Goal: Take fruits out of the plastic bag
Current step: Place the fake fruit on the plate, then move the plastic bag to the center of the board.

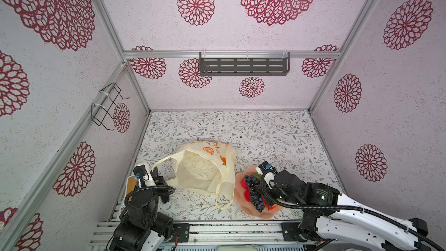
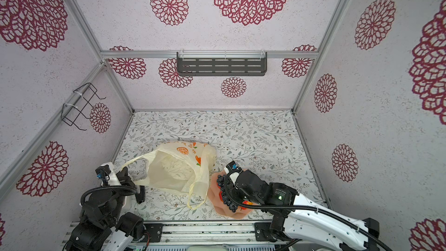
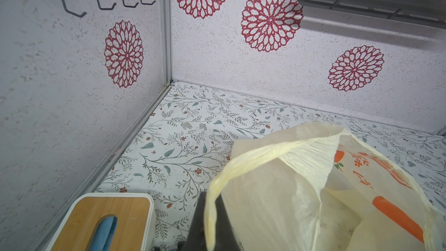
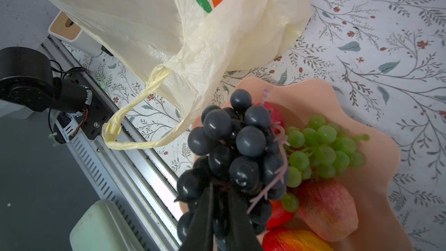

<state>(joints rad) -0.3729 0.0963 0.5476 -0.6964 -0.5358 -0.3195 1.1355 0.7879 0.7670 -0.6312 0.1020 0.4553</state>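
1. Right gripper [image 4: 220, 189] has its jaws drawn nearly together, pinching the stem end of the dark grape bunch [image 4: 241, 141]; in both top views that bunch [image 1: 252, 182] drapes over the side of the pink bowl [image 4: 376, 165] nearest the bag
2. Lying in the bowl are a green grape bunch [image 4: 323, 146], a pinkish-red apple [image 4: 328, 208] touching it, a red-yellow mango [image 4: 296, 240] and a red fruit [image 4: 275, 117] half hidden behind the dark grapes
3. Left gripper [image 3: 214, 216] is closed on one loop handle of the plastic bag [image 1: 200, 165], and that handle runs taut from the bag to it
4. From where I stand the bag lies on the floral table [image 1: 265, 131] between the two arms, mouth gaping toward them, just beside the bowl on its left; its other handle [image 1: 224, 199] trails slack on the table
5. Next to the left gripper, by the left wall, sits a white box with a wooden lid [image 3: 103, 220]
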